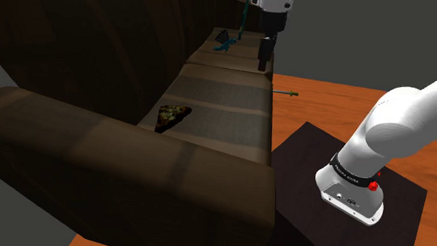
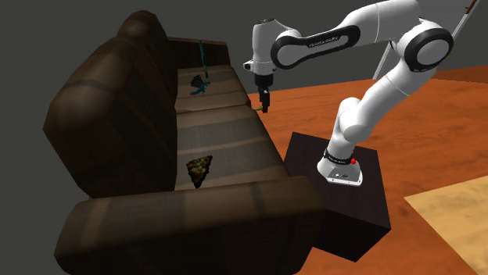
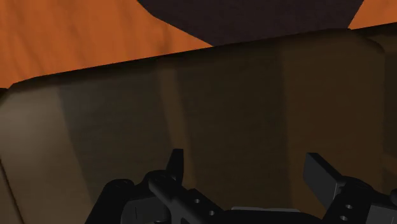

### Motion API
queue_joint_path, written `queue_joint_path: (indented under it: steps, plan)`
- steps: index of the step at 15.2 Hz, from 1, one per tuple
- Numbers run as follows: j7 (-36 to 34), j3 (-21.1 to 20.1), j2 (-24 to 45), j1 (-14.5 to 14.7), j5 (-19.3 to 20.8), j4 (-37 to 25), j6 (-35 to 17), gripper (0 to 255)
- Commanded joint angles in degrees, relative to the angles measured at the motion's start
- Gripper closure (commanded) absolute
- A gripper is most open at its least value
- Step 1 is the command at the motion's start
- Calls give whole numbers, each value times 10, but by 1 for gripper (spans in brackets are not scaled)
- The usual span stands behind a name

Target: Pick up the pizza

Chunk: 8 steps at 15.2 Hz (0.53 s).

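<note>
Hand (image 1: 263,64) hovers open over the sofa seat (image 1: 233,104); pizza (image 1: 172,115) lies well apart

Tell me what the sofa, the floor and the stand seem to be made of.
Sofa: dark brown with a dull sheen and lighter bands across the cushions; perhaps leather, though it could be fabric. Floor: orange-brown with faint streaks like grain; probably varnished wood. Stand: near-black, matte, plain flat faces; material unclear.

Dark brown sofa (image 1: 94,155), cushions (image 1: 229,96) banded paler; on it the pizza (image 1: 172,116) — mottled green and brown. Beside the sofa, orange floor (image 1: 335,97), black stand (image 1: 302,164).
</note>
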<state>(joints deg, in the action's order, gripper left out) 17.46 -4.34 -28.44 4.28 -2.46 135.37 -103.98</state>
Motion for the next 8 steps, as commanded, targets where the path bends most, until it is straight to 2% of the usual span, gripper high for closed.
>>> queue_joint_path:
  steps: [1,8]
  plan:
    - [19,-3,34,7,1,-4,-38,0]
    - [73,-20,161,31,7,-35,-157,0]
